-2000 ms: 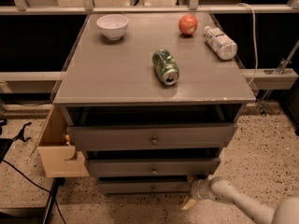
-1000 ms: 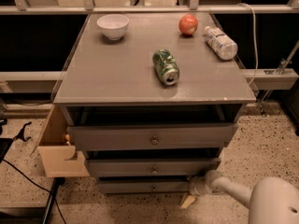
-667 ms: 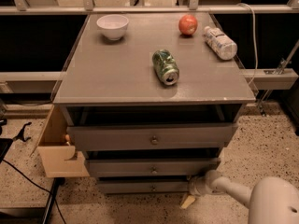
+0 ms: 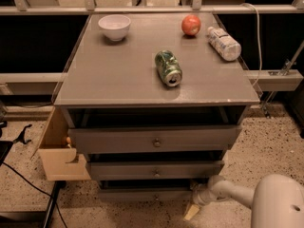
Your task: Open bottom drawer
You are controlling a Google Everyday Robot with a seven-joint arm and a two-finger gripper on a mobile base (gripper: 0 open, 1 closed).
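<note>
The grey cabinet [image 4: 118, 87] has three drawer fronts stacked under its top. The bottom drawer [image 4: 142, 194] is the lowest and slimmest front, close to the floor, with a small knob [image 4: 156, 197] that barely shows. My gripper [image 4: 195, 199] is at the right end of that front, down near the floor, on a pale arm [image 4: 237, 194] that reaches in from the bottom right. It is beside the drawer's right end, well to the right of the knob.
The cabinet top holds a white bowl [image 4: 114, 26], a red apple [image 4: 191, 25], a plastic bottle [image 4: 223, 43] on its side and a green can [image 4: 168, 68] on its side. A wooden box [image 4: 59, 153] stands at the cabinet's left. Black cables [image 4: 19, 172] lie on the speckled floor.
The arm's bulky white part has come into view at the bottom right. The gripper has stayed at the right end of the bottom drawer. The bottom drawer has come out slightly.
</note>
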